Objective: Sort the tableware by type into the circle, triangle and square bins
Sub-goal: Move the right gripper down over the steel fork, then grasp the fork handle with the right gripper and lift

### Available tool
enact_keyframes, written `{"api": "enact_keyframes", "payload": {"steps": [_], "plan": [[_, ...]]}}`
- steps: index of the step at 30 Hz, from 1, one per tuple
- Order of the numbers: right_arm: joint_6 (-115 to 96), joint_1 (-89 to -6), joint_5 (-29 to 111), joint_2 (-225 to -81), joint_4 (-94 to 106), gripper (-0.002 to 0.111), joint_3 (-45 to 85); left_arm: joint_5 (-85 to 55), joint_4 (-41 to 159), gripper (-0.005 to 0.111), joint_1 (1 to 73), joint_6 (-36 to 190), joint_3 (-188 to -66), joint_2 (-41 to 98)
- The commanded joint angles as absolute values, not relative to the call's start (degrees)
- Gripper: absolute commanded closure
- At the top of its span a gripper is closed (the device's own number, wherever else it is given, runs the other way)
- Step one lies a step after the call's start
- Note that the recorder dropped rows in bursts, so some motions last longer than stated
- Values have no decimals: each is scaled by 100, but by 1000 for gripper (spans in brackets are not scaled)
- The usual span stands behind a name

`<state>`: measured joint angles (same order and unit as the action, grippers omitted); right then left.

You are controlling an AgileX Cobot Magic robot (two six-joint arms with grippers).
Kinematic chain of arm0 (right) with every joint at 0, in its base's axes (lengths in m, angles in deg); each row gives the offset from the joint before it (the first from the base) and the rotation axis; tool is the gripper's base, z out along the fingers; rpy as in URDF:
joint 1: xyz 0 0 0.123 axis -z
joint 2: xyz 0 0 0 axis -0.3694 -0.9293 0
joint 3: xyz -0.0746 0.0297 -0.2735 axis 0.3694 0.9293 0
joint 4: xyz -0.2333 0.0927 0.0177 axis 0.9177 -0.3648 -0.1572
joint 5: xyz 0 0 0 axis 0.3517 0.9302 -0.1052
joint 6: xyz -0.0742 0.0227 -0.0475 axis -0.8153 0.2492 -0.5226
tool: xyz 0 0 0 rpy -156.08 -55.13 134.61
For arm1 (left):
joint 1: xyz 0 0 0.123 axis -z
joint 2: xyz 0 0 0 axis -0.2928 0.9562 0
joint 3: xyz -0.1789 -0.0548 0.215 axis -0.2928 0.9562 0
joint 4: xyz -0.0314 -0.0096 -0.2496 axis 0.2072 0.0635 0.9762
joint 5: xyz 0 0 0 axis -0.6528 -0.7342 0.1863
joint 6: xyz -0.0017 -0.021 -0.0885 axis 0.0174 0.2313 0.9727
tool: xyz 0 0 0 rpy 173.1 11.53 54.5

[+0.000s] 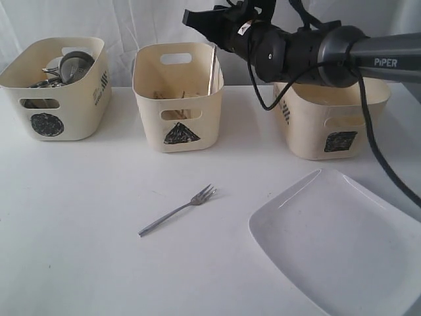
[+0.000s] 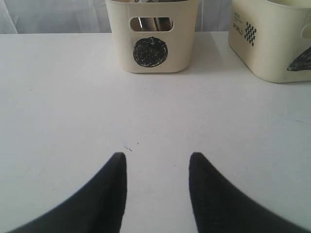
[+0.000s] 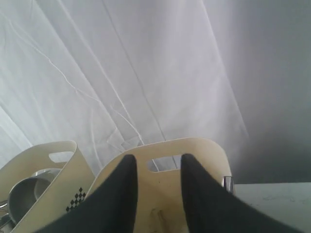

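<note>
A steel fork (image 1: 177, 210) lies on the table in front of the triangle bin (image 1: 148, 99). The large white plate (image 1: 342, 243) rests at the front right. The circle bin (image 1: 72, 108) holds steel mugs (image 1: 75, 64). Wooden chopsticks (image 1: 172, 95) lie in the triangle bin, and a steel utensil (image 1: 212, 69) leans on its right wall. The square bin (image 1: 309, 131) sits behind the right arm. My right gripper (image 1: 189, 16) hangs open and empty above the triangle bin (image 3: 194, 150). My left gripper (image 2: 156, 158) is open over bare table, short of the circle bin (image 2: 151, 36).
The right arm and its black cable (image 1: 368, 131) stretch across the square bin and hang near the plate's far edge. A white curtain (image 3: 146, 73) backs the table. In the right wrist view the circle bin (image 3: 53, 160) shows a mug (image 3: 24, 194) inside.
</note>
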<state>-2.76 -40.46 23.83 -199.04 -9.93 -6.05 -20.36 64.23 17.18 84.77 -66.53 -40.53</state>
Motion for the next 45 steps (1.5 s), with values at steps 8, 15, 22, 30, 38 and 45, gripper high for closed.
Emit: {"api": "enact_keyframes", "payload": {"steps": [8, 15, 22, 30, 38, 45], "plan": [[-1354, -3998, 3653, -19206, -694, 77, -498, -2017, 6458, 60, 1713, 8525, -6632, -4073], [-3105, -3998, 5629, -18309, -678, 77, 348, -2017, 6458, 60, 1713, 8525, -6632, -4073], [-5694, -4456, 9098, -17957, -569, 76, 597, -2017, 6458, 60, 1713, 8525, -6632, -4073], [-7314, -5621, 8554, -18687, -565, 53, 561, -2017, 6458, 60, 1713, 8525, -6632, -4073], [-8094, -5707, 8411, -19575, -386, 53, 195, -2017, 6458, 60, 1713, 8525, -6632, -4073], [-8678, -5707, 8396, -19971, -261, 53, -142, -2017, 6458, 60, 1713, 8525, -6632, -4073]]}}
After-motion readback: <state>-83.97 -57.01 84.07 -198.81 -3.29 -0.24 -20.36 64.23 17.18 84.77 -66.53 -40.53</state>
